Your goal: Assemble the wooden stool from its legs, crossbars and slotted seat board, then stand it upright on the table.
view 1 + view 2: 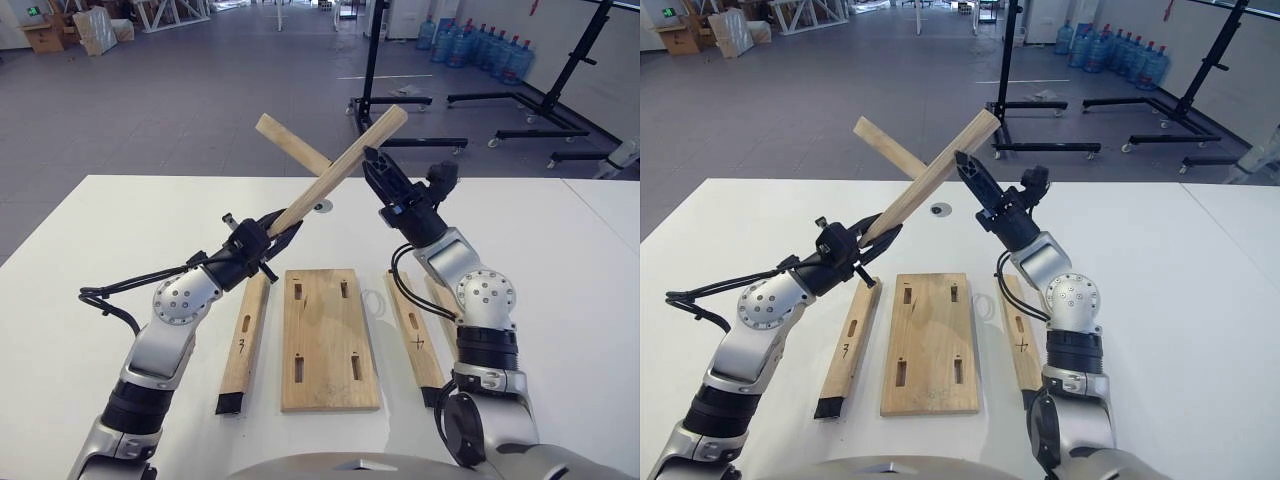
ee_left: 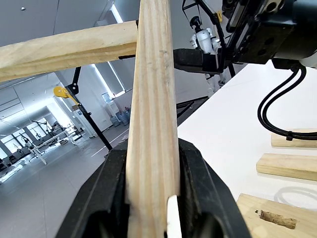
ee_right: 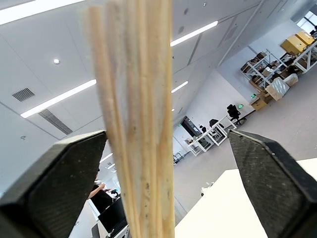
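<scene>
Two wooden sticks are crossed in the air above the white desk (image 1: 560, 280). The longer stick (image 1: 345, 165) is clamped at its lower end by the left pincer (image 1: 278, 232) and is tilted up towards the robot's right. The second stick (image 1: 290, 140) passes behind it and is tilted up towards the robot's left. Its lower end is hidden behind the longer stick, just beside the right pincer (image 1: 372, 160). Whether the two sticks are joined or merely crossed cannot be told.

Left pincer state: closed tight on the longer stick. In the left wrist view, the black fingers (image 2: 110, 198) are seen pressed flat against both sides of the wood.

Right pincer state: wide. In the right wrist view, its two fingers (image 3: 54, 183) are set far apart, and wood runs between them with clear space on each side. In the eye views, this pincer is raised above the desk with its tip at the upper part of the longer stick.

The remaining parts are laid flat on the desk. The slotted seat board (image 1: 330, 345) lies between the two arms, and four slots are visible in it. One leg piece (image 1: 245, 340) lies just beside its left edge, with a dark end nearest the robot. On the right, a marked piece (image 1: 410, 320) lies just beside the board and an outer piece (image 1: 440, 298) beside that, both partly hidden by the right arm. A small round disc (image 1: 322, 207) lies beyond the board.

Blue water bottles (image 1: 480, 45) and cardboard boxes (image 1: 45, 38) stand on the floor far behind. Their contents cannot be told.
</scene>
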`<action>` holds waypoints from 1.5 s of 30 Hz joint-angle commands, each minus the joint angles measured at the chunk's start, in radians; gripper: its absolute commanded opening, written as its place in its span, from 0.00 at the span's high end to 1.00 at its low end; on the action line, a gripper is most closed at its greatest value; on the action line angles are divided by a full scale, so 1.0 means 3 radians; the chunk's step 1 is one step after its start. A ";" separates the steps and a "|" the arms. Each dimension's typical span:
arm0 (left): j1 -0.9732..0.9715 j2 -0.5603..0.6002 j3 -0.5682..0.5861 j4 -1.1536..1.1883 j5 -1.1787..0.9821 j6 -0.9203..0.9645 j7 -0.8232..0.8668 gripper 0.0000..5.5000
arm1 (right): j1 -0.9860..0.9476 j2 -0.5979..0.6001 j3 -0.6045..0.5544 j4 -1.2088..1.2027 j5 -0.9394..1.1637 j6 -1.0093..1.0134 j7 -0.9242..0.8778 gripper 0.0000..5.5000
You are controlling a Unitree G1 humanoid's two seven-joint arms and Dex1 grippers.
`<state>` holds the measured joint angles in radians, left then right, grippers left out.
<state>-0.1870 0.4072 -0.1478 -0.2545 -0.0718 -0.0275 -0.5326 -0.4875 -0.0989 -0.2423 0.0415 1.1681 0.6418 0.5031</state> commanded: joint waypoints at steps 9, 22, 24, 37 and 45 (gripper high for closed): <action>-0.0050 -0.0025 -0.0041 0.0093 0.0072 -0.0153 -0.0067 0.82 | -0.0179 0.0065 -0.0087 0.0050 -0.0060 -0.0058 0.0140 0.40; -0.0002 -0.0041 -0.0071 0.0080 0.0102 -0.0123 -0.0044 0.82 | -0.0081 0.0104 -0.0114 -0.0219 -0.0014 -0.0066 0.0293 0.62; -0.0011 -0.0046 -0.0061 0.0099 0.0121 -0.0101 -0.0013 0.82 | -0.0053 0.0102 -0.0088 -0.0254 -0.0121 -0.0153 0.0311 0.62; 0.0069 -0.0081 0.0031 0.0111 0.0103 0.0005 0.0060 0.54 | -0.0086 -0.0240 -0.0235 -0.0330 -0.0509 -0.0637 0.0646 0.62; 0.0227 -0.0022 0.0372 0.0181 -0.0052 0.0065 0.0111 0.54 | 0.0070 -0.0943 0.0051 -0.0223 -0.1177 -0.1012 0.1639 0.62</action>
<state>-0.1312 0.3887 -0.0562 -0.2134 -0.0719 -0.0258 -0.4994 -0.4873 -0.3265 -0.2545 -0.0433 0.8602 0.3580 0.9194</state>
